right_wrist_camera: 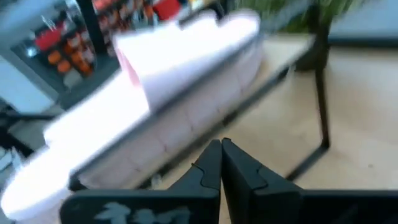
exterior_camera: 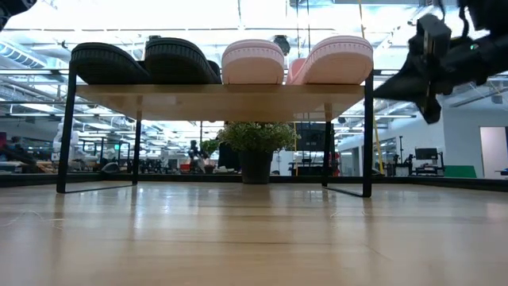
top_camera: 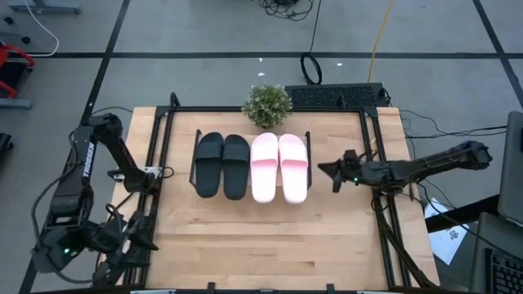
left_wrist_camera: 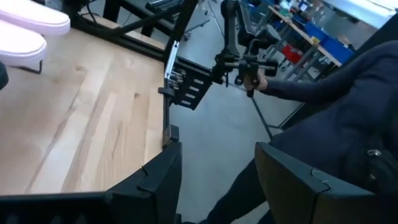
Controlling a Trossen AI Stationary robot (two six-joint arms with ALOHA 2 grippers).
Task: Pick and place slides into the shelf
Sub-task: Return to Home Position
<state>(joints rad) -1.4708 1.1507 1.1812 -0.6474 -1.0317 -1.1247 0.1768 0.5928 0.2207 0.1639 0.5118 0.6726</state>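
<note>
Four slides lie side by side on the shelf's top board [exterior_camera: 222, 99], soles down. The black pair [top_camera: 222, 165] is on the left and the pale pink pair [top_camera: 279, 167] on the right. In the low view the black pair [exterior_camera: 143, 62] and the pink pair [exterior_camera: 298, 62] show on the board. My right gripper [top_camera: 335, 173] is shut and empty. It hangs level just right of the shelf, pointing at the nearest pink slide [right_wrist_camera: 161, 106], and also shows in the low view [exterior_camera: 432, 67]. My left gripper [left_wrist_camera: 217, 152] is open and empty, off the table's near left corner [top_camera: 135, 237].
A small potted plant [top_camera: 267, 104] stands at the table's far edge behind the shelf. Black frame rails [top_camera: 155, 163] run along the table's left and right sides. Bare wood lies in front of the shelf [top_camera: 261, 237]. A person's dark sleeve and hand [left_wrist_camera: 311, 81] show beyond the table.
</note>
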